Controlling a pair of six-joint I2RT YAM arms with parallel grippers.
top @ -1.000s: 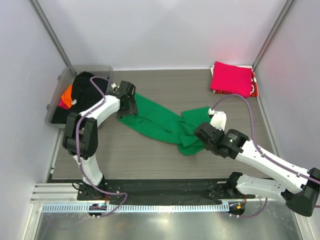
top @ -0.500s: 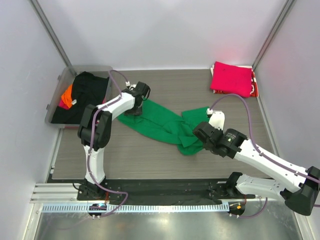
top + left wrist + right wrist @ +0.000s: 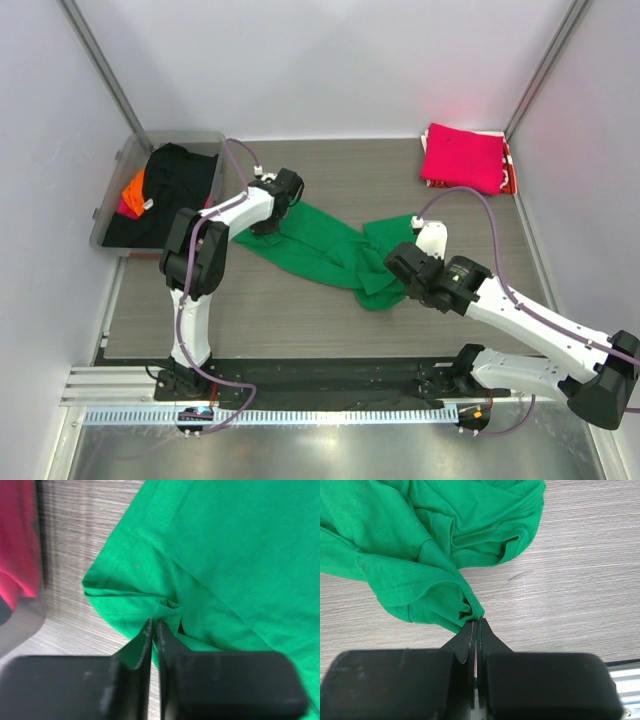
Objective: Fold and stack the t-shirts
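Note:
A bright green t-shirt [image 3: 320, 245] lies crumpled in a diagonal band across the table. My left gripper [image 3: 268, 222] sits at its upper-left end, and the left wrist view shows that gripper [image 3: 154, 625] shut on a bunched fold of the green t-shirt [image 3: 240, 555] near a hemmed edge. At the shirt's lower-right end is my right gripper [image 3: 395, 270]. In the right wrist view it [image 3: 476, 622] is shut on a pinched corner of the green cloth [image 3: 395, 545]. A folded magenta-pink t-shirt [image 3: 462, 157] lies at the back right.
A clear plastic tub [image 3: 113, 195] at the back left holds a black t-shirt [image 3: 182, 178] and an orange one [image 3: 133, 187]. White walls with metal posts close in the table. The arm bases and a rail run along the near edge.
My left arm moved down onto the green t-shirt's upper-left end, and its jaws closed on the cloth. The right gripper stayed shut on its corner, nearly still.

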